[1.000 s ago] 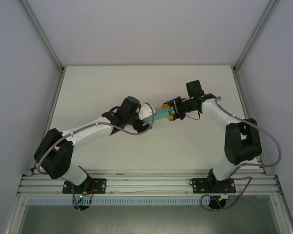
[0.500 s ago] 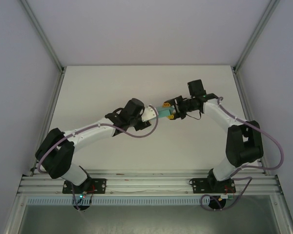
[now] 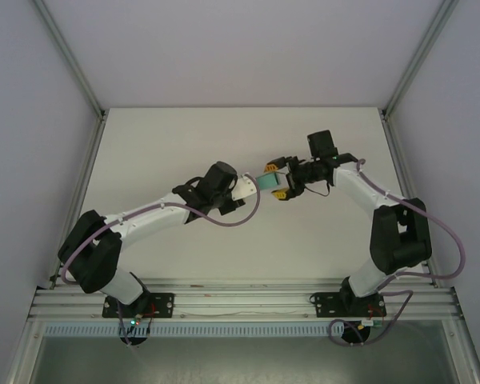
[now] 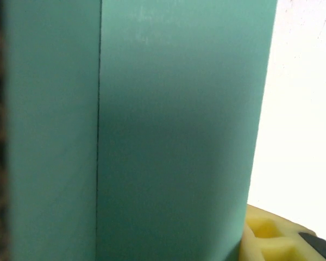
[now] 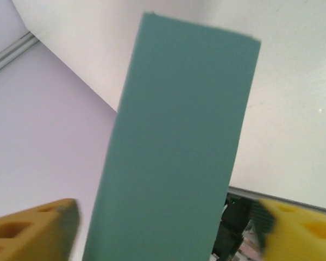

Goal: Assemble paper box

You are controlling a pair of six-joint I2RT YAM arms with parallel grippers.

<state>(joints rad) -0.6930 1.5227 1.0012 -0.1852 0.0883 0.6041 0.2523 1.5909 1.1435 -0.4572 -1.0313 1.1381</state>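
Box: teal card, one crease showing, held off the worktop. Left jaws grip its near end. The far end stands between the right jaws, which are spread and clear of it. Probably light, thin, smooth and easily crushed. Best held across the flat faces, beside a fold.

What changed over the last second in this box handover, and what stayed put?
The left gripper closed on the paper box. The right gripper, which had held it, opened; its yellow fingers now stand clear on both sides. The box stayed between the two arms.
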